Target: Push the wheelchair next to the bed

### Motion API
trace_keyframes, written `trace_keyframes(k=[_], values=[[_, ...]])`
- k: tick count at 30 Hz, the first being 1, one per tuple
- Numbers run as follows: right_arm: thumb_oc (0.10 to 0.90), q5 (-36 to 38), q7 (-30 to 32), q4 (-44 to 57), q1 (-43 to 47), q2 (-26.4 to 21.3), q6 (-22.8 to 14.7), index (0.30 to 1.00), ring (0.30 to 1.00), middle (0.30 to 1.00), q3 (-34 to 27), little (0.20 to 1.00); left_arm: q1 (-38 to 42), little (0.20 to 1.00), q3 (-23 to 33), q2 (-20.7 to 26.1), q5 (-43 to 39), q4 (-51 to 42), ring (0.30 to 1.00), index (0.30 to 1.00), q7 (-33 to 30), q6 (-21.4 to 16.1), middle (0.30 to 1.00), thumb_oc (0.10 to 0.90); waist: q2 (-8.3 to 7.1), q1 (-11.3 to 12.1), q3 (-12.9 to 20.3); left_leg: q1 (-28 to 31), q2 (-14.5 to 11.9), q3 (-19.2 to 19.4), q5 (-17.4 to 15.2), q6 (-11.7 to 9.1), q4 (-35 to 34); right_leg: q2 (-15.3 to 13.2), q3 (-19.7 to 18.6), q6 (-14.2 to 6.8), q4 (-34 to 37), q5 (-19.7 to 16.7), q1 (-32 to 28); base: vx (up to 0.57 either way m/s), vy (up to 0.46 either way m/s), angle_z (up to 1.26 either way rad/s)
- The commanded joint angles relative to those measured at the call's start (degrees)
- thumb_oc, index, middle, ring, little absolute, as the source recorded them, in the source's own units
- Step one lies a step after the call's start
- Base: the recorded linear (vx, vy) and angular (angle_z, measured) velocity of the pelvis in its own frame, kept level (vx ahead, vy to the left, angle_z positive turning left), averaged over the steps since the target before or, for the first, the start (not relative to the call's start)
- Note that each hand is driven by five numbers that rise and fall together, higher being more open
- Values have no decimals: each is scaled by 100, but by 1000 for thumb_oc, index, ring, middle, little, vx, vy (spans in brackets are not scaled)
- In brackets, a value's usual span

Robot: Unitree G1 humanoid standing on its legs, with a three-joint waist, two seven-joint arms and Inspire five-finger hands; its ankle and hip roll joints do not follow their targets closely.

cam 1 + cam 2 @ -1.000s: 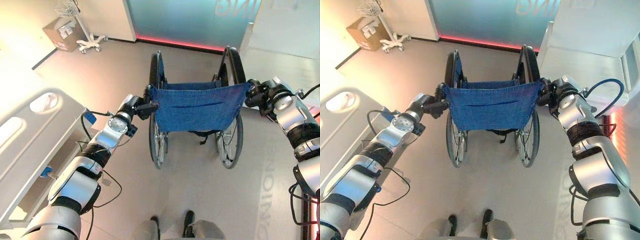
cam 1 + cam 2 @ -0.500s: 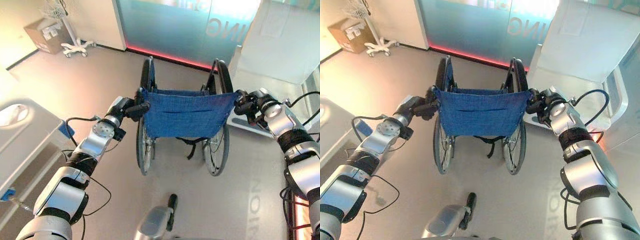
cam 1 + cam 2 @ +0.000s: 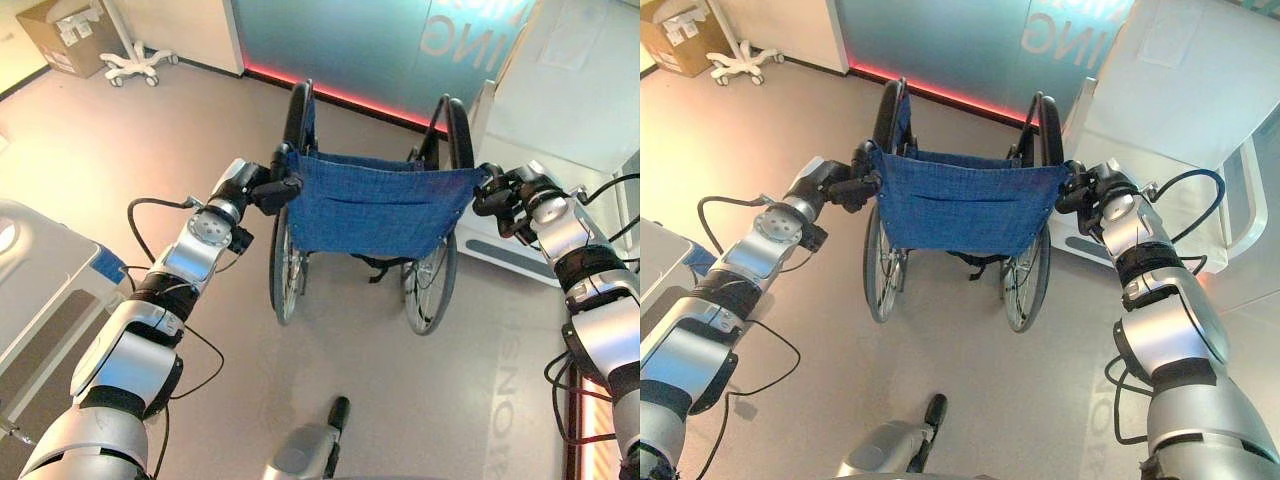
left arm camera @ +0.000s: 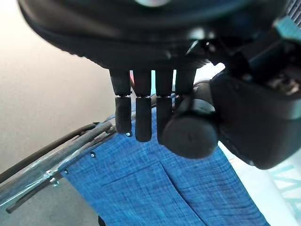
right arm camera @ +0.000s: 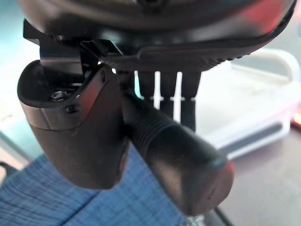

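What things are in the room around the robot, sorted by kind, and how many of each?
Wheelchair: 1
Bed: 1
Cardboard box: 1
Wheeled stand: 1
Robot hands, each curled round a wheelchair handle: 2, left hand and right hand
Total: 6

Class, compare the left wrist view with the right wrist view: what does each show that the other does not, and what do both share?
Left wrist view alone: the left hand curled round the left push handle, and a wheel rim beside the backrest. Right wrist view alone: the right hand curled round the ribbed right push handle, with a white base beyond. Both share the wheelchair's blue backrest.
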State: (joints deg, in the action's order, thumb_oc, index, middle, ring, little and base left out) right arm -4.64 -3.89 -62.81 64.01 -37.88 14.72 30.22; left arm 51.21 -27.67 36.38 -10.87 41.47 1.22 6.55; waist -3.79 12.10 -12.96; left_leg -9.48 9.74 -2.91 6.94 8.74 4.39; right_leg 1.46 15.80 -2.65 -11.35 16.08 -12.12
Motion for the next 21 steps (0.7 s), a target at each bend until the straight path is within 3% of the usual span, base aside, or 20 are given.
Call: trace_keyframes(k=[1, 3, 5, 6, 7, 8, 9, 10, 13, 18, 20, 21], values=[[400, -1507, -190, 766, -93, -36, -1269, 300, 300, 300, 1006, 300, -913, 300, -61, 212, 831, -317, 300, 300, 216, -333, 300, 400, -242, 651, 127, -710, 88, 279, -690, -321, 593, -662, -403, -427, -473, -1785, -30, 93, 57, -10], [400, -1544, -181, 775, -134, -85, -1287, 300, 300, 300, 1026, 300, -974, 300, -62, 227, 879, -390, 300, 300, 279, -370, 300, 400, -280, 674, 138, -711, 147, 272, -703, -275, 580, -629, -479, -500, -673, -1992, 2, 140, 51, -15], [400, -1659, -180, 915, -287, -232, -1350, 300, 300, 300, 1095, 300, -1232, 300, -50, 235, 1119, -572, 300, 300, 413, -470, 300, 400, -280, 629, 137, -504, 146, 195, -772, -234, 526, -646, -497, -602, -1274, -2365, 399, 332, 28, 2], [400, -1691, -186, 1061, -334, -298, -1370, 300, 300, 300, 1163, 300, -1368, 300, -56, 255, 1231, -645, 300, 300, 479, -549, 300, 400, -184, 539, 50, -297, 50, 73, -869, -256, 598, -851, -392, -506, -1422, -2192, 793, 305, -29, 11], [400, -1700, -193, 1075, -334, -304, -1369, 300, 300, 300, 1170, 300, -1379, 300, -55, 254, 1239, -651, 300, 300, 482, -556, 300, 400, -162, 522, 48, -280, 29, 49, -874, -261, 605, -866, -382, -492, -1411, -2183, 852, 330, -117, 17], [400, -1714, -219, 1161, -319, -334, -1354, 300, 300, 300, 1204, 300, -1414, 300, -87, 272, 1278, -677, 300, 300, 514, -609, 300, 400, -35, 410, -80, -59, -74, -133, -976, -289, 668, -1000, -402, -397, -1349, -1944, 1234, 281, -222, 20], [400, -1685, -225, 1336, -282, -382, -1224, 300, 300, 300, 1244, 300, -1384, 300, -118, 329, 1291, -709, 300, 300, 558, -666, 300, 400, 76, 276, -215, 73, -168, -377, -1085, -330, 743, -1113, -533, -315, -1037, -1833, 1716, 317, -294, 12], [400, -1664, -241, 1437, -262, -403, -1161, 300, 300, 300, 1246, 300, -1362, 300, -119, 387, 1269, -732, 300, 300, 565, -677, 300, 400, 84, 211, -282, 114, -181, -465, -1167, -343, 802, -1210, -614, -316, -854, -1884, 1899, 224, -295, 12], [400, -1579, -316, 1796, -145, -470, -819, 300, 300, 300, 1413, 300, -1129, 300, -146, 575, 1094, -732, 300, 300, 734, -716, 300, 400, 25, -34, -469, 298, -188, -901, -1538, -445, 1007, -1480, -1175, -482, 116, -2266, 2343, 293, -383, 35], [400, -1489, -640, 2260, -250, -655, -409, 300, 300, 300, 1415, 300, -1150, 300, -136, 644, 1099, -819, 300, 300, 1047, -739, 300, 400, -161, -153, -318, 566, -333, -1531, -1752, -653, 847, -1556, -1786, -766, 1048, -2700, 2235, 350, -447, 85], [400, -1435, -705, 2398, -213, -725, -242, 300, 300, 300, 1457, 300, -1133, 300, -160, 667, 1135, -901, 300, 300, 1063, -725, 300, 400, -194, -200, -319, 597, -538, -1678, -1773, -779, 808, -1542, -1963, -787, 961, -2703, 2176, 247, -527, 96], [400, -1434, -815, 2470, -107, -812, -201, 300, 300, 300, 1485, 300, -1028, 300, -243, 712, 1149, -911, 300, 300, 1059, -690, 300, 400, -181, -242, -349, 496, -799, -1710, -1704, -899, 861, -1467, -1918, -762, 584, -2327, 2146, 130, -445, 89]])
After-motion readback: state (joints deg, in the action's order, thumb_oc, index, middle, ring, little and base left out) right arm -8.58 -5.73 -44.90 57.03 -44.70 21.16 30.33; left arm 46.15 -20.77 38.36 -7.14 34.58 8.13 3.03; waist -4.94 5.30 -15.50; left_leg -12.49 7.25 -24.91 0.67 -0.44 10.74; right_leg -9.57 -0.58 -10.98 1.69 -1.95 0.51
